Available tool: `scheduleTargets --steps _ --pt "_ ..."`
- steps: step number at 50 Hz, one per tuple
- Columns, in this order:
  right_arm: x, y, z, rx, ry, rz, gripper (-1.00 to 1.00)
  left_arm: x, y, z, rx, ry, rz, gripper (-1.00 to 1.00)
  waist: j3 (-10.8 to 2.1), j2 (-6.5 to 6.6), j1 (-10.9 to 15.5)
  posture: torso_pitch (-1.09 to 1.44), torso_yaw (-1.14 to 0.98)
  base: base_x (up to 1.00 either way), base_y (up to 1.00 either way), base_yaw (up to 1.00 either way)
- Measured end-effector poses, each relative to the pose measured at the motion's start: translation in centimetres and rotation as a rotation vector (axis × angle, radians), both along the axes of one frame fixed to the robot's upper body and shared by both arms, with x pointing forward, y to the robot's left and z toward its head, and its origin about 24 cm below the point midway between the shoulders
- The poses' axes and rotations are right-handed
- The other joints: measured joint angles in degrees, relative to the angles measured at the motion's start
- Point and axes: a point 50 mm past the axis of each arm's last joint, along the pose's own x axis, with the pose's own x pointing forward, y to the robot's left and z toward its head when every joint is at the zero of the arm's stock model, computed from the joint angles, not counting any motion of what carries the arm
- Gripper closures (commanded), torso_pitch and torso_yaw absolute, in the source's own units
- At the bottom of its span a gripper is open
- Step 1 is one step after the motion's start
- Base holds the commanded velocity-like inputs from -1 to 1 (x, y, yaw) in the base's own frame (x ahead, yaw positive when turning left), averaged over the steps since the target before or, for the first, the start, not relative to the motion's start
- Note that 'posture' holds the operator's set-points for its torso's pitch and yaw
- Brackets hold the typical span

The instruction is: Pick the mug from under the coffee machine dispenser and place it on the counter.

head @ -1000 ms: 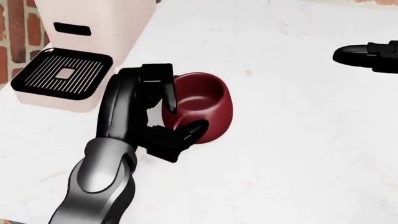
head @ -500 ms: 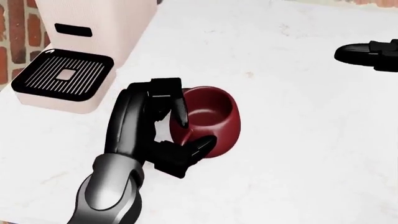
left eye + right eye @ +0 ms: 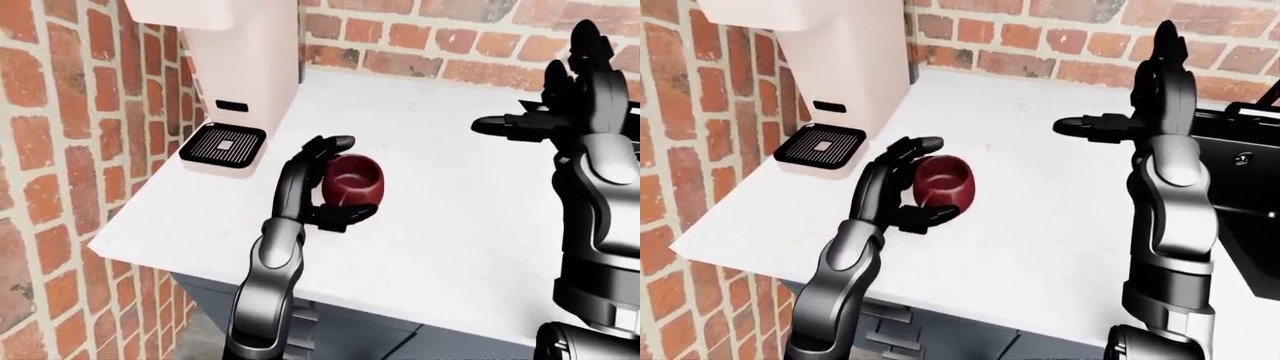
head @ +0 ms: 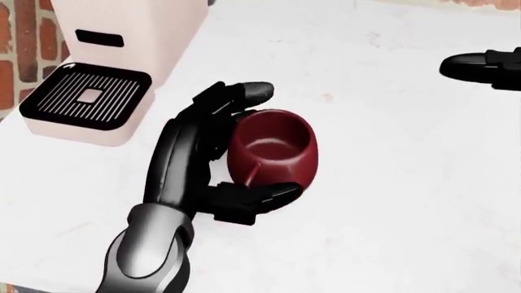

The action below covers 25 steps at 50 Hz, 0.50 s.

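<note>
The dark red mug (image 4: 273, 149) is out on the white counter (image 4: 391, 195), right of the coffee machine's black drip tray (image 4: 85, 94). My left hand (image 4: 264, 143) is open around it. Its fingers (image 4: 244, 94) curve around the mug's upper-left side, and the thumb (image 4: 273, 194) lies under its lower edge. I cannot tell whether the mug rests on the counter or leans in my palm. My right hand (image 3: 1145, 97) is raised well off to the right, flat and open, holding nothing.
The pale coffee machine (image 3: 240, 67) stands at the counter's left end against a brick wall (image 3: 60, 150). The counter's near edge (image 3: 330, 296) runs below my left forearm. A black appliance (image 3: 1250, 187) sits at the far right.
My left fingers have uncurled from the mug's rim and are now looser but still bent. The mug has shifted slightly down and right in the head view. The right hand has barely moved.
</note>
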Motion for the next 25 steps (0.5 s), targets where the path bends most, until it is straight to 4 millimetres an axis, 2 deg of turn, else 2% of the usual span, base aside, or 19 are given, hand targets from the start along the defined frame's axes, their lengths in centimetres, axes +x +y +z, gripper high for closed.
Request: scheduleTargets --steps 10,13,15,17,25 --pt "-0.1 -0.1 -0.1 -0.001 0.003 -0.001 -1.0 0.1 0.3 0.4 0.0 -0.005 0.012 -0.43 0.06 0.05 -0.1 0.0 0.0 0.0 0.0 0.0" --pt "-0.1 -0.1 0.0 -0.001 0.002 -0.002 -1.0 0.1 0.3 0.5 0.002 -0.006 0.012 -0.65 0.06 0.08 -0.1 0.0 0.0 0.0 0.0 0.0" --pt "-0.1 -0.1 0.0 -0.002 0.0 -0.001 -1.0 0.1 0.3 0.6 0.002 -0.006 0.013 -0.73 0.02 0.07 -0.1 0.0 0.0 0.0 0.0 0.0" --pt "-0.1 -0.1 0.0 -0.003 0.0 0.0 -1.0 0.3 0.5 0.8 0.001 -0.006 0.016 -0.98 0.05 0.07 -0.1 0.0 0.0 0.0 0.0 0.0" --pt "-0.2 -0.2 0.0 -0.002 0.0 -0.004 -1.0 0.2 0.7 1.8 -0.006 -0.026 0.028 -1.0 -0.07 0.19 -0.1 0.0 0.0 0.0 0.0 0.0"
